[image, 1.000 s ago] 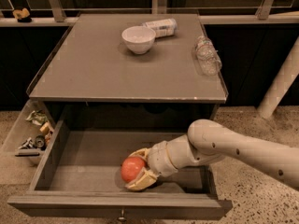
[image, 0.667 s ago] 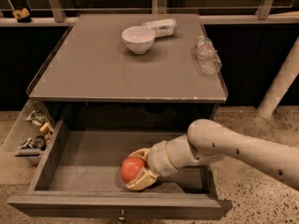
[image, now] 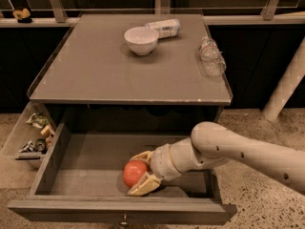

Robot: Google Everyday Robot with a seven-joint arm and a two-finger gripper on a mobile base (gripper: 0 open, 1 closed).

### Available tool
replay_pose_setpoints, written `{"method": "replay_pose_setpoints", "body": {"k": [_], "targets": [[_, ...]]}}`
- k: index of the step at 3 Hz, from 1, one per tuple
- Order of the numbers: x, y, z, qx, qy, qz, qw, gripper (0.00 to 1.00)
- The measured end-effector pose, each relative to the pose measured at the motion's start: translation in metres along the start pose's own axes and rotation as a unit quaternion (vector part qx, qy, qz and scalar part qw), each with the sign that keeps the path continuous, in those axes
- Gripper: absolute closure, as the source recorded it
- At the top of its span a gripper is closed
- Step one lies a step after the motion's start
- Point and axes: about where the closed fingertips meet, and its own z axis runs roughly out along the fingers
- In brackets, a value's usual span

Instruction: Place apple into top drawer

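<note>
The red-orange apple (image: pixel 134 172) sits low inside the open top drawer (image: pixel 86 161), near the front middle of its floor. My gripper (image: pixel 141 173) reaches down into the drawer from the right, with its pale fingers (image: pixel 143 185) on either side of the apple, opening. The drawer's front panel with its small knob (image: pixel 125 220) is at the bottom edge of the view. The apple's right side is hidden by the gripper.
On the grey cabinet top (image: pixel 95 75) stand a white bowl (image: pixel 141 40), a lying packet (image: pixel 164 27) and a clear plastic bottle (image: pixel 211 56) on its side. A pale side bin (image: pixel 24 137) with odds and ends hangs at the left. A white post (image: pixel 286 85) stands at the right.
</note>
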Motion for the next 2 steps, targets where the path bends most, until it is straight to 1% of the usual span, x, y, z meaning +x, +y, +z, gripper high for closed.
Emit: {"method": "replay_pose_setpoints", "body": {"k": [1,2], "targets": [[0.0000,0.0000,0.0000,0.000,0.000,0.000,1.0000,0.00],[0.0000,0.0000,0.0001,0.000,0.000,0.000,1.0000,0.00]]}}
